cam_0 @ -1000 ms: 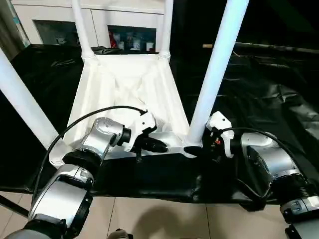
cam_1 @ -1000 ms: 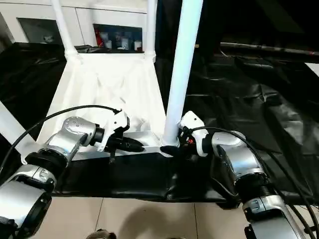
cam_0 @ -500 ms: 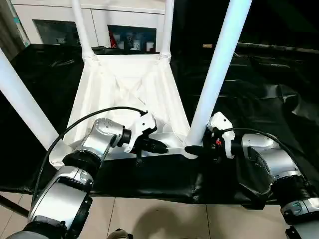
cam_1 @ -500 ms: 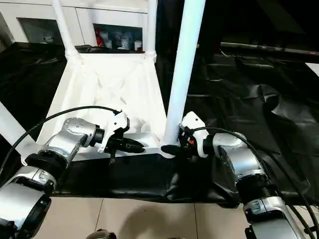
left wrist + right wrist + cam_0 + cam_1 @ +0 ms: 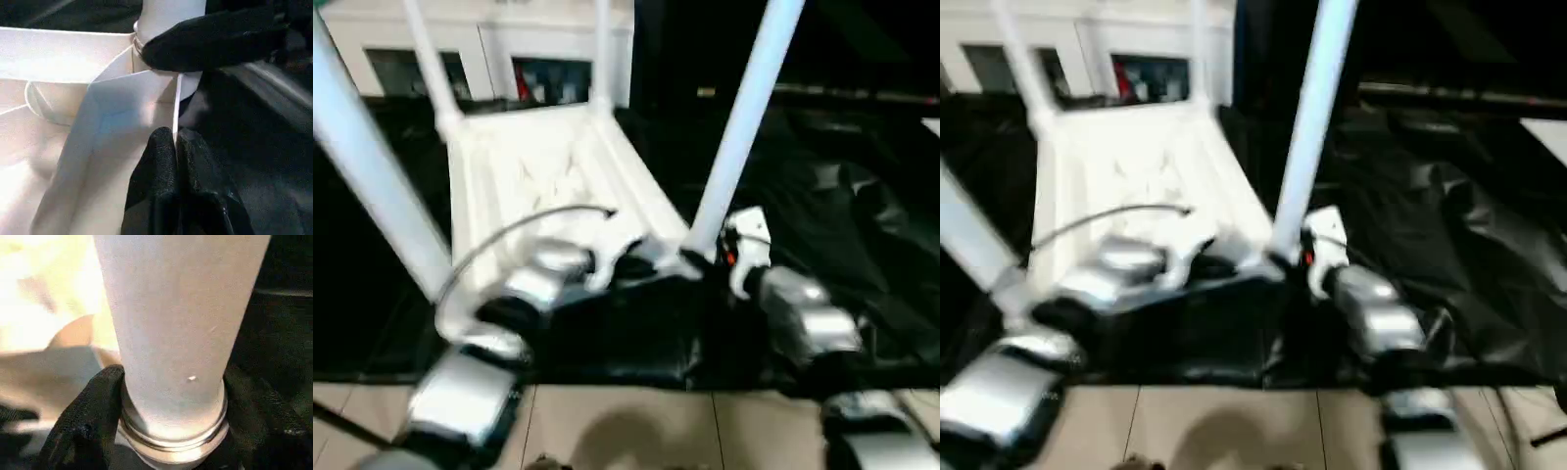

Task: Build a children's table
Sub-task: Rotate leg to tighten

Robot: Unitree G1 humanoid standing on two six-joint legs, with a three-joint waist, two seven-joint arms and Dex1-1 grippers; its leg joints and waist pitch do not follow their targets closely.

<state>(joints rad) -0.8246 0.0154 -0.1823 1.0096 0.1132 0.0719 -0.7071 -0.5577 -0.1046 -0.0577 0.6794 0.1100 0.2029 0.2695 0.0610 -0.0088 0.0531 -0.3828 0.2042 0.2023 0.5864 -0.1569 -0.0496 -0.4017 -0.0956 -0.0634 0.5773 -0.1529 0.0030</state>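
The children's table lies upside down, its white tabletop resting on a black sheet with the legs pointing up. My left gripper is shut on the thin near rim, close to the near right corner socket. My right gripper is shut on the near right leg just above its socket collar, one black finger on each side. In the head view both grippers meet at that corner, left gripper and right gripper. The near left leg and two far legs also stand upright.
A white glass-fronted cabinet stands behind the table. A crumpled black sheet covers the surface to the right. A tiled floor shows below the near edge. My silver forearms cross the foreground.
The table and my arms have swung and blurred in the head view, so my grippers are turning the table. Both grippers stay at the near right corner, the left on the rim and the right on the leg base.
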